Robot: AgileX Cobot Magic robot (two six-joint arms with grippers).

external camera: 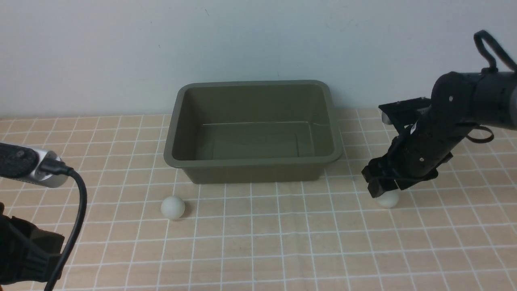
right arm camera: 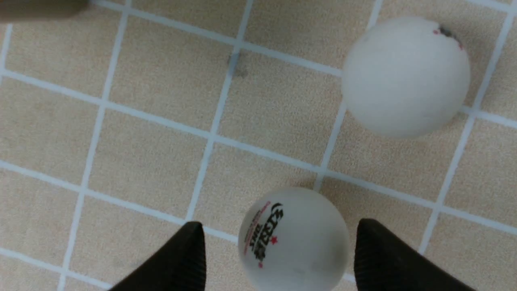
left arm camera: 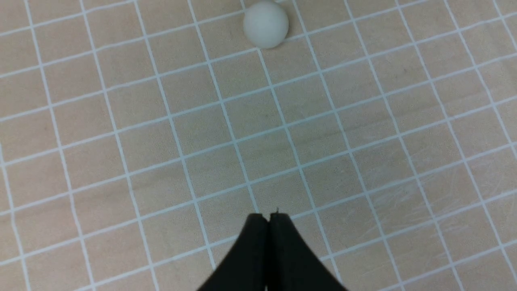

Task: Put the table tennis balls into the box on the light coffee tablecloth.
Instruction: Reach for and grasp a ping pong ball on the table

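Observation:
The olive-green box [external camera: 328, 121] stands empty at the back middle of the light coffee tablecloth [external camera: 282, 242]. One white table tennis ball [external camera: 173, 207] lies in front of the box's left corner; it also shows in the left wrist view [left arm camera: 265, 24], well ahead of my left gripper [left arm camera: 268, 216], which is shut and empty. My right gripper [right arm camera: 279, 223] is open, low over the cloth, its fingers on either side of a ball with a dark logo [right arm camera: 293, 238]. A third ball [right arm camera: 406, 76] lies close beyond it. In the front view only one ball [external camera: 388, 199] shows under the right gripper [external camera: 379, 189].
A pale wall rises right behind the box. My left arm and its cable [external camera: 76, 202] fill the near left corner. The right arm [external camera: 428, 137] reaches in from the right, beside the box's right end.

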